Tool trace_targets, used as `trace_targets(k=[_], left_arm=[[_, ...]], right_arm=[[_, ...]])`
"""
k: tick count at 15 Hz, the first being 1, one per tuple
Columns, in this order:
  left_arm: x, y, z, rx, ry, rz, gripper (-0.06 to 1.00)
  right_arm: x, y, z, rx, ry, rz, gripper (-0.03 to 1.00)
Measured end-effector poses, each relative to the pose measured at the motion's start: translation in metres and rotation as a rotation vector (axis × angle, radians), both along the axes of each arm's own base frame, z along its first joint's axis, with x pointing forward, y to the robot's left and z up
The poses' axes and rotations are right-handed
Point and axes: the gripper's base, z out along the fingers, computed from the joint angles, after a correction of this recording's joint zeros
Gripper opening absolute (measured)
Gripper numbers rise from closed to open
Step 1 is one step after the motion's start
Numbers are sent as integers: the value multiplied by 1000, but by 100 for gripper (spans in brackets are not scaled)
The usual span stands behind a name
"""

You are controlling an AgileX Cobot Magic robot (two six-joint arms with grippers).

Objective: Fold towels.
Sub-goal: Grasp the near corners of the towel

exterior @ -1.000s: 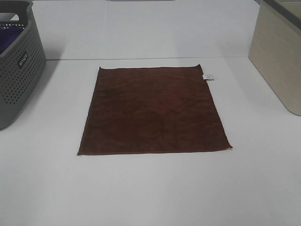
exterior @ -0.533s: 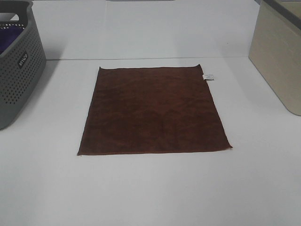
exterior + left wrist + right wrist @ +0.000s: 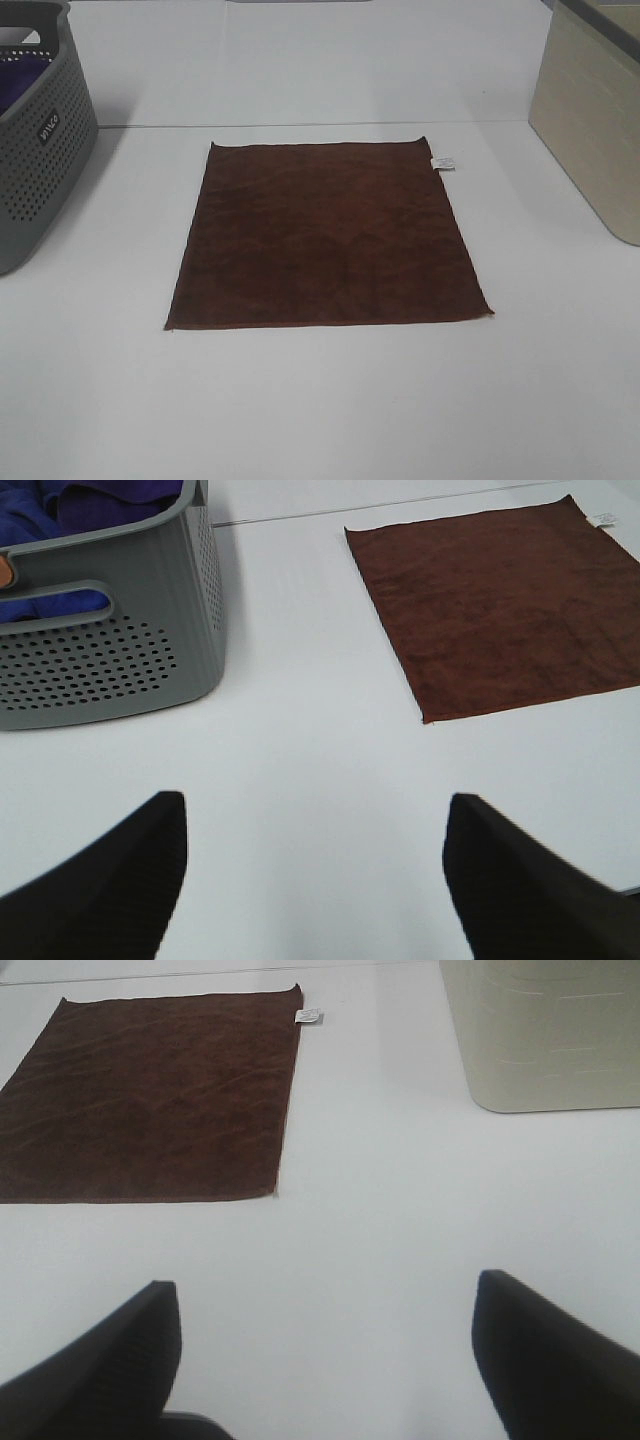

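Nothing is folded yet: the towel (image 3: 325, 235) lies flat and fully spread mid-way across the desk (image 3: 330, 410), while the left gripper (image 3: 315, 820) and right gripper (image 3: 325, 1295) hover wide and empty, short of it.

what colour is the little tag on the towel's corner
White tag on the reddish-brown towel; clearest in the exterior high view.
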Motion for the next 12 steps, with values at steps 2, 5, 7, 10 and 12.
trace_targets(k=[2, 5, 7, 10, 12], left_arm=[[0, 0, 0, 0, 0, 0, 69], [0, 0, 0, 0, 0, 0, 69], [0, 0, 0, 0, 0, 0, 69], [0, 0, 0, 0, 0, 0, 69], [0, 0, 0, 0, 0, 0, 69]], right_arm=[[0, 0, 0, 0, 0, 0, 76], [0, 0, 0, 0, 0, 0, 76], [0, 0, 0, 0, 0, 0, 76], [0, 0, 0, 0, 0, 0, 76], [0, 0, 0, 0, 0, 0, 76]])
